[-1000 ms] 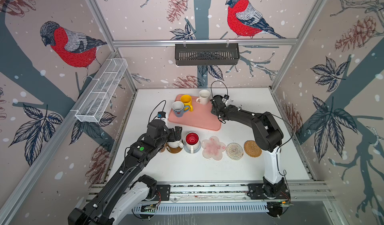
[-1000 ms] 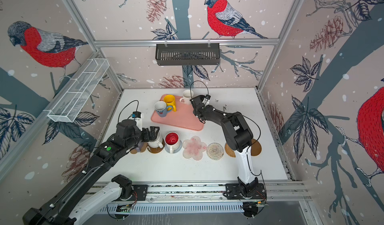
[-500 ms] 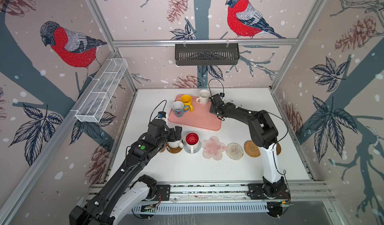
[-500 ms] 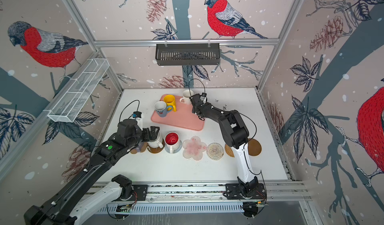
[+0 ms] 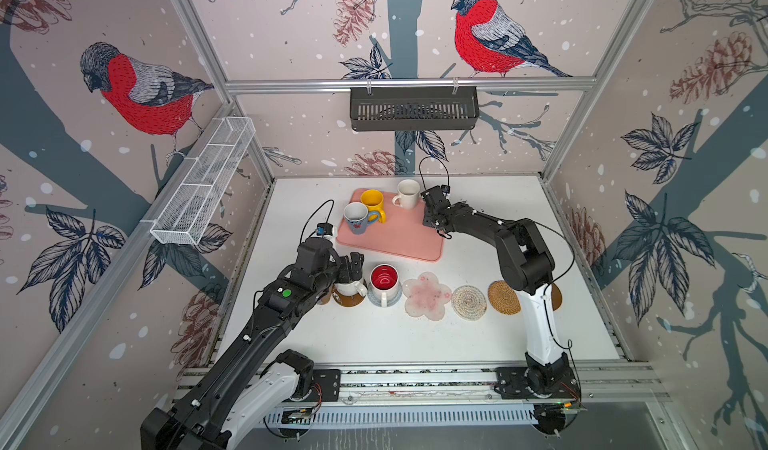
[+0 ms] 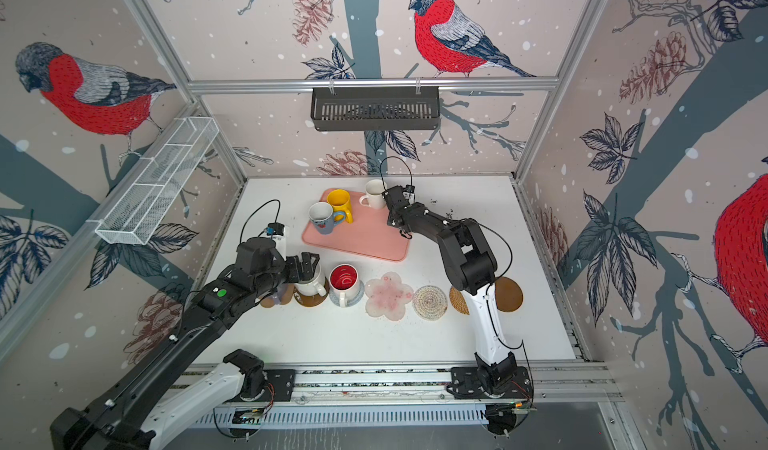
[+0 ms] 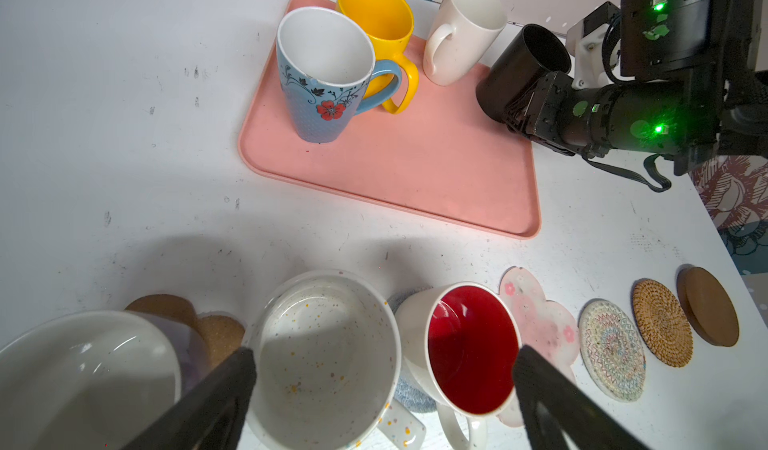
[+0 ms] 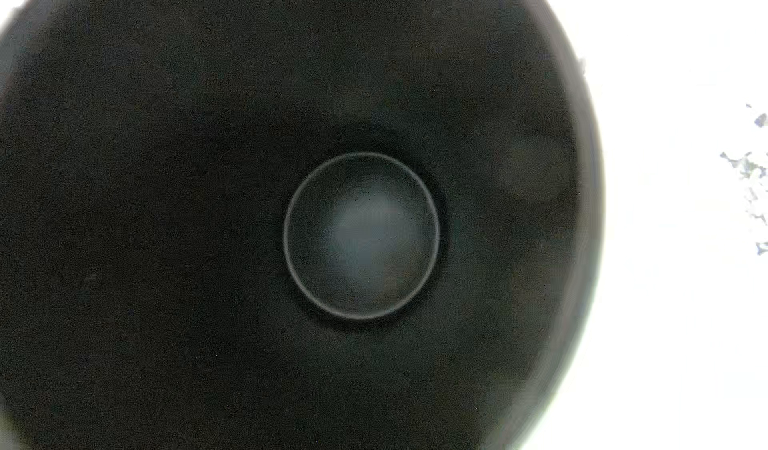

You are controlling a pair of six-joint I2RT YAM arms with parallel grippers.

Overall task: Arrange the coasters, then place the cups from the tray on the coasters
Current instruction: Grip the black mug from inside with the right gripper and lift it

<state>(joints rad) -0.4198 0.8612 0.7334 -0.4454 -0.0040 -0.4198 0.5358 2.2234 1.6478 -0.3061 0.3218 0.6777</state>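
On the pink tray [image 5: 399,240]: yellow mug [image 5: 371,202], blue-handled mug [image 5: 356,219] with a red flower on it, plain white mug [image 5: 407,194]. All upright at the far end, the first two crowded together.
Black mug [image 7: 515,74]: by the tray's right edge, just beside the plain white mug. Can't tell if it's resting on the tray or off it.
Right gripper [image 5: 432,213]: right up against the black mug, and its wrist view is basically just the mug's dark inside. It's black on black, so honestly can't tell if it's clamped or not.
Left gripper [image 5: 353,263]: fingers [image 7: 224,389] spread wide, nothing in them, hanging over the speckled white mug [image 5: 351,288].
Coaster row, near side of the white table [image 5: 374,344]: the speckled white mug sits on a glossy brown disc [image 6: 309,302]. The red-inside mug [image 5: 384,279] is on the grey-blue crochet coaster [image 7: 409,396]. The lavender mug [image 7: 83,377] is at the left end, with a tan coaster [image 7: 166,308] peeking out behind it.
Bare coasters: flower coaster [image 5: 427,295], cream rope coaster [image 5: 469,302], rattan coaster [image 5: 503,297], and a second brown disc [image 6: 509,294] partly behind the right arm.
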